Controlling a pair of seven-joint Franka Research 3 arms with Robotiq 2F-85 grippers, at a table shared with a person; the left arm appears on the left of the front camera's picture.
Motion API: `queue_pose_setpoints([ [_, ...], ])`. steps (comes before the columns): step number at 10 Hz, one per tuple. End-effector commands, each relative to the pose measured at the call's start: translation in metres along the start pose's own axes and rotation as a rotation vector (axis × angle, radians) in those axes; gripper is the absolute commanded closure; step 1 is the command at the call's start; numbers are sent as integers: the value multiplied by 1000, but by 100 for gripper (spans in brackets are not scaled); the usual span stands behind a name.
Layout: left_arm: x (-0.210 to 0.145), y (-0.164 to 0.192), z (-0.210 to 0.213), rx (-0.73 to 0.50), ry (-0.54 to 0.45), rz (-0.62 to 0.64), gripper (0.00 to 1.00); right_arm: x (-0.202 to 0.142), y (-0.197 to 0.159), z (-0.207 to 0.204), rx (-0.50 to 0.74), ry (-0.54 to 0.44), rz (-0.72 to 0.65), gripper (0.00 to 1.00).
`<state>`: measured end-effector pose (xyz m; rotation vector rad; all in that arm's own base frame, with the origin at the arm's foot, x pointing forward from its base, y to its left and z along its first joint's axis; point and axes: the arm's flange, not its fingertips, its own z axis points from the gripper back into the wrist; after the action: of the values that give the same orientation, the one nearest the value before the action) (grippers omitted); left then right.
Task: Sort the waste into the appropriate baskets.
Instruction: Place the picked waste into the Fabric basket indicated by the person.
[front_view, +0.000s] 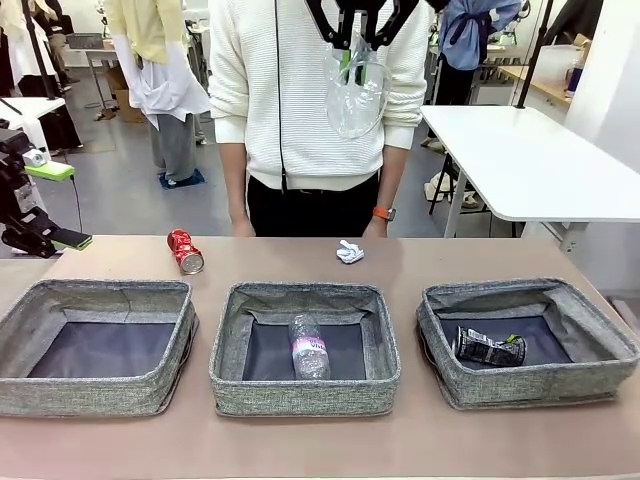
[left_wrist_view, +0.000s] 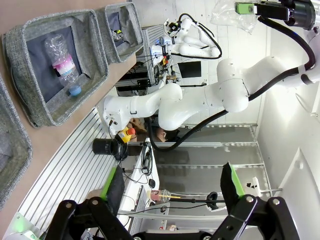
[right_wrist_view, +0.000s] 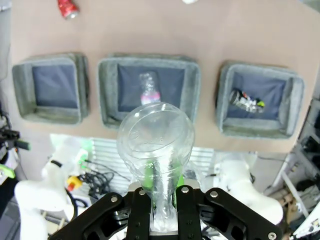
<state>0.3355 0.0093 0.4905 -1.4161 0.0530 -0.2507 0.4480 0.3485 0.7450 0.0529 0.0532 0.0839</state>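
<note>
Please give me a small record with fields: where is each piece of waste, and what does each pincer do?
right pincer: shut on cup, high above table
left pincer: open, holding nothing
red can: on table, behind left bin
wad: on table, behind middle bin
bottle: lying in middle bin
dark can: in right bin
left bin: no waste inside

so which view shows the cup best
Right wrist view: the clear plastic cup is close, centred, pinched by the right hand. Front view shows it high against a sweater; left wrist, small and distant.
</note>
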Motion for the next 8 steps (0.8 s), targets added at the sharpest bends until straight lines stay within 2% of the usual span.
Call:
queue_pose_setpoints([
  [1,-2,-1,1,-3,11,-21,0,-3,-2,-3,-2,-9,-6,84],
  [8,-2,-1,1,-3,11,-21,0,-3,-2,-3,-2,-9,-6,84],
])
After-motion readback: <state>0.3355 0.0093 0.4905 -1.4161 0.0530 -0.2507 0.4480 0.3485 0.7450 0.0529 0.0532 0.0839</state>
